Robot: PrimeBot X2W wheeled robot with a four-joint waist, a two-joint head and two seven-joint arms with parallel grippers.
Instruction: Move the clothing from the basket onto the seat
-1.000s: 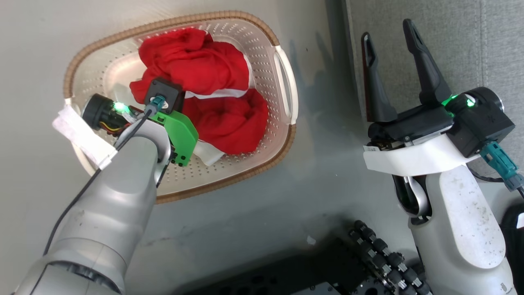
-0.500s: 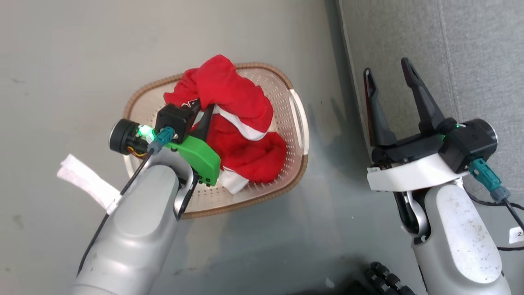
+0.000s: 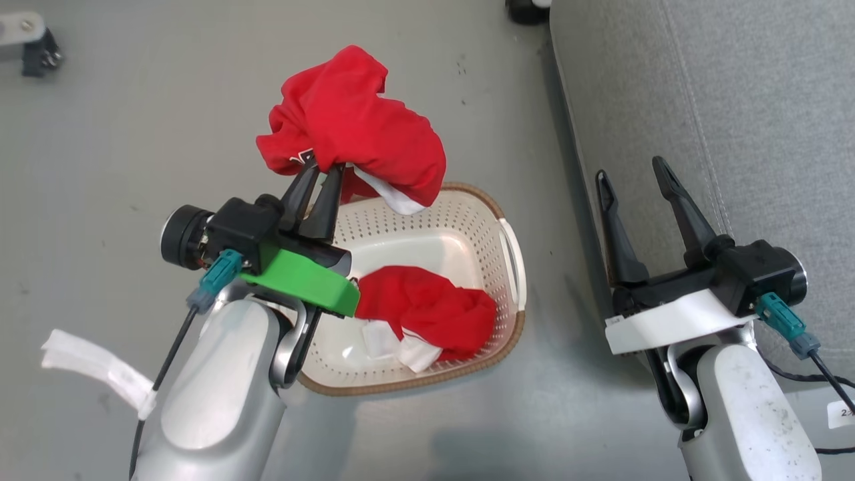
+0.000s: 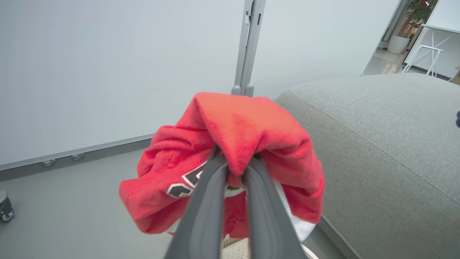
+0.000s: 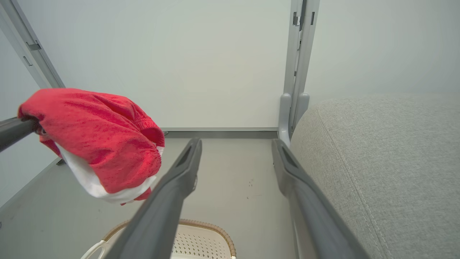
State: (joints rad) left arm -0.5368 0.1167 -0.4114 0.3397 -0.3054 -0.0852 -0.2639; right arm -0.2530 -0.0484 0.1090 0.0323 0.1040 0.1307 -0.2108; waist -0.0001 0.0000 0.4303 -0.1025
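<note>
1. Over the last second the left gripper [image 3: 322, 179] had risen out of the basket [image 3: 427, 382], taking one red garment [image 3: 361, 127] with it; the head camera had shifted too.
2. Nearest, the right gripper [image 3: 630, 168] hung empty with its jaws wide apart, by the near edge of the seat [image 3: 735, 100].
3. The left gripper was clamped on a small fold of the garment, which hung bunched above the basket's far rim, clear of it.
4. A second garment [image 3: 427, 310], red with white parts, lay in the basket's near right corner; the basket stood on the floor [image 3: 133, 100] just beside the seat.
5. No clothing showed on the visible part of the seat, so the task looked barely begun.
6. Risks, as I judged them:
   - With only a fold pinched, a quick swing rightward could shake the garment loose onto the floor.
   - Its trailing white hem could catch the rim and drag the light basket.
   - A release short of the seat's rounded edge would let it slide off.
</note>
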